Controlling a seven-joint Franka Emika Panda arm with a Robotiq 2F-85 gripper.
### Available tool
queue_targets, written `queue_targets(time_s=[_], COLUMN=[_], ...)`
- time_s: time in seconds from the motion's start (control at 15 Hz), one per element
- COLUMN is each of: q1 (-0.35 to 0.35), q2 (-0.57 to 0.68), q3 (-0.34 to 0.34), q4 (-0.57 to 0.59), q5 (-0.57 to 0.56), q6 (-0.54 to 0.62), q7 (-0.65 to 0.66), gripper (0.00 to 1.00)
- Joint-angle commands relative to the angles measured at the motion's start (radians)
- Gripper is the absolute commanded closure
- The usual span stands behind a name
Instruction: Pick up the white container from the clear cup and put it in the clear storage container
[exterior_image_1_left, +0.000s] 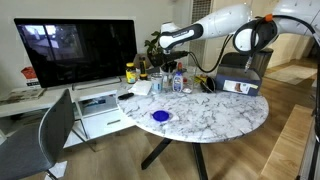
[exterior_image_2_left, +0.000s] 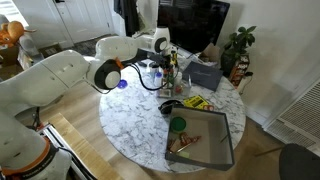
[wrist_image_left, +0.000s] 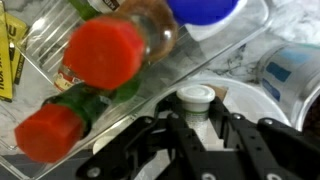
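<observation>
In the wrist view the white container (wrist_image_left: 196, 100), a small white bottle with a white cap, stands upright inside the clear cup (wrist_image_left: 243, 92). My gripper (wrist_image_left: 197, 122) has one black finger on each side of the bottle, pressed against its sides. The clear storage container (wrist_image_left: 150, 88) lies just beside the cup and holds bottles with red caps (wrist_image_left: 105, 52). In both exterior views the gripper (exterior_image_1_left: 160, 46) (exterior_image_2_left: 160, 46) hangs over the cluster of items at the table's far side; the cup and bottle are too small to make out there.
A blue lid (exterior_image_1_left: 160, 116) lies on the marble table (exterior_image_1_left: 230, 115). A yellow jar (exterior_image_1_left: 131, 73) stands near the cluster. A cardboard box (exterior_image_2_left: 222, 150), a green object (exterior_image_2_left: 178, 125) and a yellow item (exterior_image_2_left: 195, 102) sit on the table. A monitor (exterior_image_1_left: 80, 50) stands beside it.
</observation>
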Motion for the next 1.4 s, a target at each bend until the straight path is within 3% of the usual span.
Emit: queue_targets(time_s=[0.0,0.53,1.33], q1=[0.007,0.013,-0.093], q2=[-0.026,-0.132,-0.291], q3=[0.017,0.018,-0.031], q4=[-0.008,-0.018,-0.036], q5=[0.011,0.003,-0.044], q6=[-0.037,-0.121,-0.543], q7=[-0.012,-0.031,-0.172], gripper=[0.92,0.92,0.92])
